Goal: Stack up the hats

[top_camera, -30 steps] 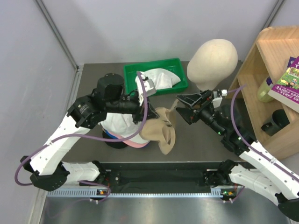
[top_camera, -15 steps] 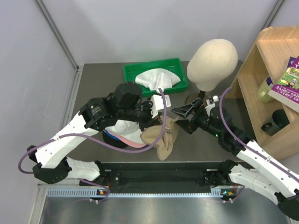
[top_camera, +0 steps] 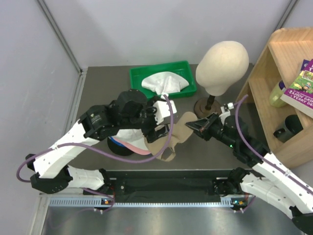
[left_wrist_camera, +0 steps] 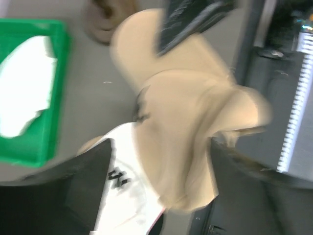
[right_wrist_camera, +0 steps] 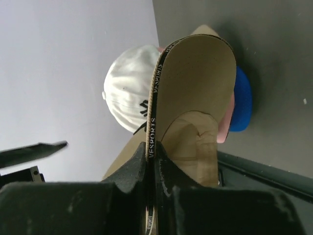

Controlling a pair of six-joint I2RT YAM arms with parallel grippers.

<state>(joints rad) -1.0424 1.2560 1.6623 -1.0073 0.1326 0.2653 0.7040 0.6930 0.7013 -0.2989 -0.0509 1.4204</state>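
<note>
From above, the right tool (top_camera: 194,126) pinched the brim of the tan cap (top_camera: 180,133). The cap hung over the bench (top_camera: 98,98), just right of the stack topped by the white cap (top_camera: 128,134). The left tool (top_camera: 157,131) sat at the tan cap's crown.

The left wrist view was blurred. Its fingers (left_wrist_camera: 78,191) stood spread with the tan cap between them, contact unclear.

In the right wrist view, the jaws were pressed together on the brim's edge. The blue cap (right_wrist_camera: 242,107) and pink cap (right_wrist_camera: 226,120) showed beyond it.
</note>
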